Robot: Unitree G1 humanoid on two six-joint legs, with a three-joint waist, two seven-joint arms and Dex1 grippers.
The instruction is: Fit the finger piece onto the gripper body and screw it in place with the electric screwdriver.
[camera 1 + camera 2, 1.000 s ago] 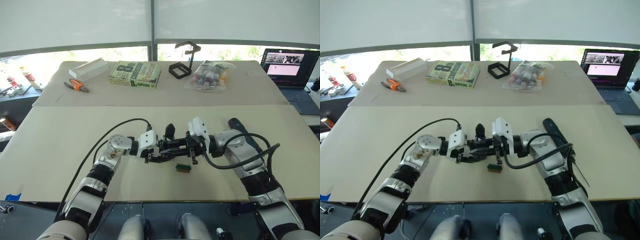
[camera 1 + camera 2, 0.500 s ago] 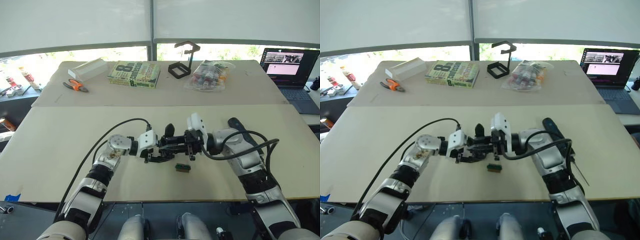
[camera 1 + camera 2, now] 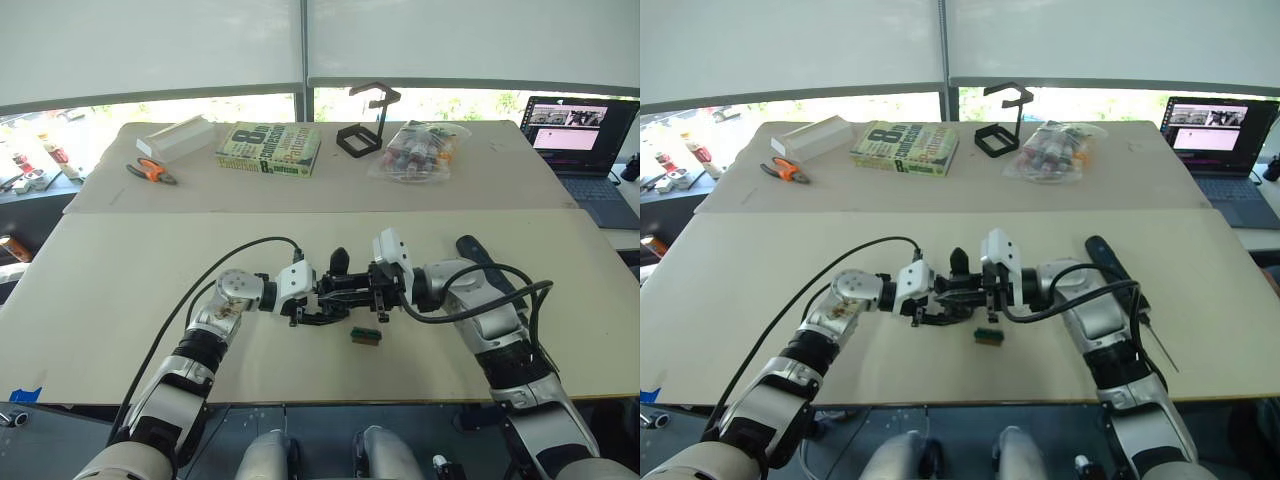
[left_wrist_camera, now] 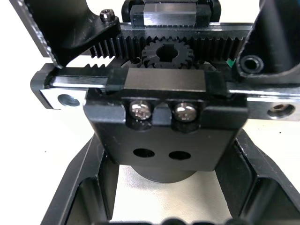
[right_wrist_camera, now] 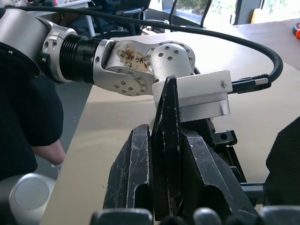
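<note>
Two grippers meet just beyond the small green-and-brown block (image 3: 366, 336): the left gripper (image 3: 318, 302) clamps the gripper body (image 4: 165, 122) from that block's left, while the right gripper (image 5: 165, 187) pinches the finger piece (image 5: 167, 140) against it. Farther right lies the electric screwdriver (image 3: 1108, 260).

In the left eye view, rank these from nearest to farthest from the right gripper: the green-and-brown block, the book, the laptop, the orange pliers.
From the right gripper:
1. Green-and-brown block, on the near table just before the gripper.
2. Book, far table, toward the robot's left.
3. Orange pliers, far left.
4. Laptop, far right.
</note>
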